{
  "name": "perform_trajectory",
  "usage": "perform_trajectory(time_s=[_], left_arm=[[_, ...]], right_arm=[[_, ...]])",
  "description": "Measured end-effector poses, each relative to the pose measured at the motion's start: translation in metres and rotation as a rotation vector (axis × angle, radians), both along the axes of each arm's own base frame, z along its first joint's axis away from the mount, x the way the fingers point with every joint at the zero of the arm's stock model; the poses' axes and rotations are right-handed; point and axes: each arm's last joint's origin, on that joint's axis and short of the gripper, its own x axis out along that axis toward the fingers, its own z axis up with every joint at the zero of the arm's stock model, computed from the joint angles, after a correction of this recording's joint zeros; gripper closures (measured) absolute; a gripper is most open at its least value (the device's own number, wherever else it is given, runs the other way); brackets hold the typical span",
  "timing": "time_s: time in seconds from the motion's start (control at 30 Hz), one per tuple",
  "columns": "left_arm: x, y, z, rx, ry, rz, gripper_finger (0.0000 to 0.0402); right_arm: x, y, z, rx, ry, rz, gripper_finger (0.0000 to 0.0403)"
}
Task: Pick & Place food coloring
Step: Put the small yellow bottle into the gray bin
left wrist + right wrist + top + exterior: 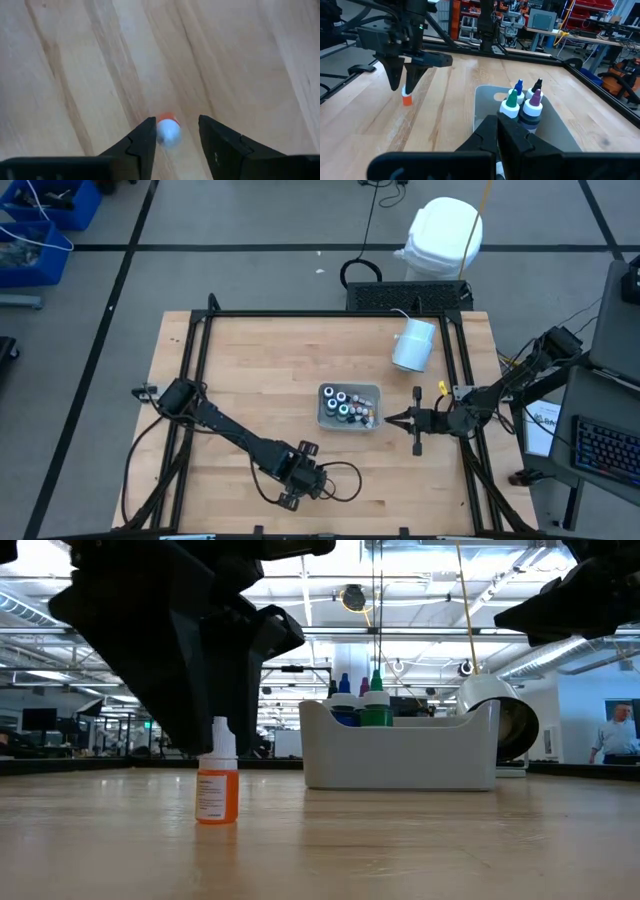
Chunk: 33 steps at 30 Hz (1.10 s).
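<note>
One orange, white-capped bottle (217,785) stands upright at seven o'clock from the other food coloring bottles (347,406).

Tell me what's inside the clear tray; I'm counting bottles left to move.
The tray holds a cluster of food coloring bottles, blue, green and purple tips showing. Its wall and crowding hide the exact count.

Worktop (250,360): bare wood over the left half and along the near edge.
Obstacles:
- clear tray (349,408) right of centre, packed with upright food coloring bottles (345,405) whose tips stand above its rim;
- white cylinder (414,344) lying on its side beyond the tray;
- left tool (297,480) low over a lone orange bottle (217,786), fingers apart either side;
- right tool (392,419) just beside the tray's right wall, fingers together.
Open lane between the tray and the orange bottle.
</note>
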Motion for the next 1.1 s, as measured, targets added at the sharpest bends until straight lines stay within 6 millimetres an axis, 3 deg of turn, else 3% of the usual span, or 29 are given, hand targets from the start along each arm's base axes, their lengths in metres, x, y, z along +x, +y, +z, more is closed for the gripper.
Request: perform_trajectory(time_s=[0.5, 0.87, 1.1], left_arm=[[0.000, -0.002, 0.001, 0.008, -0.017, -0.044, 0.0353], [-0.001, -0.006, 0.003, 0.039, -0.033, -0.126, 0.0353], [0.008, -0.011, 0.032, 0.034, -0.080, -0.161, 0.0368]], right_arm=[[0.000, 0.000, 0.000, 0.002, 0.000, 0.000, 0.0399], [0.000, 0.000, 0.000, 0.002, 0.000, 0.000, 0.0399], [0.000, 0.000, 0.000, 0.003, 0.000, 0.000, 0.0399]])
